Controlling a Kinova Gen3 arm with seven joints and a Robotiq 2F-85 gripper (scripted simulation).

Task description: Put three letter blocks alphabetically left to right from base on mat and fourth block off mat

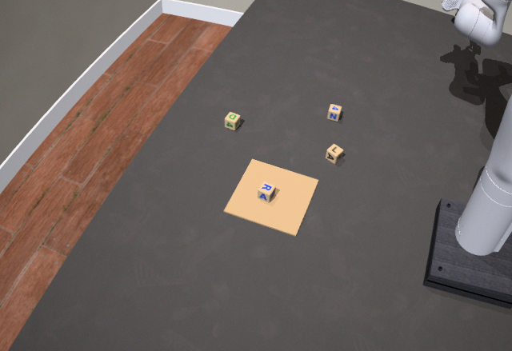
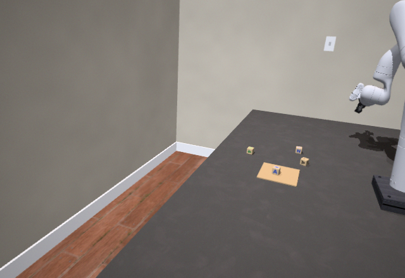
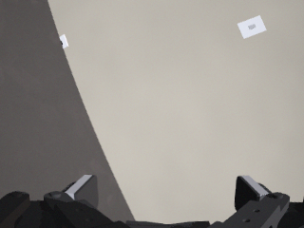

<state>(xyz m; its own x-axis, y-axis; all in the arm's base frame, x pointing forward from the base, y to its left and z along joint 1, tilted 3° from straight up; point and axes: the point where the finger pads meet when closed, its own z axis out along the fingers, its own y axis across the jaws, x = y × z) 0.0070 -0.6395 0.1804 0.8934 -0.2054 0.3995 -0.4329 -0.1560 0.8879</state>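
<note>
The tan square mat (image 1: 285,210) (image 2: 284,180) lies flat on the table. The R block (image 1: 266,192) (image 2: 276,170), with a blue R on top, sits on the mat, towards its far side from the base. The D block (image 1: 232,121) (image 2: 250,151), green D on top, lies off the mat beyond its back-left corner. The L block (image 1: 334,153) (image 2: 304,161), black L on top, lies off the mat near its back-right corner. The N block (image 1: 334,112) (image 2: 298,149) lies farther back, a blue 4-like mark on top and N on its side. My gripper (image 3: 166,192) (image 2: 358,109) is open and empty, high above the table's right rear, away from all blocks.
The robot base (image 1: 467,273) (image 2: 389,199) stands right of the mat. The dark table (image 1: 186,256) (image 2: 228,222) has its left edge beyond the D block, with the wooden floor (image 1: 90,132) below. The wrist view shows the wall (image 3: 166,95) and a table part, no blocks.
</note>
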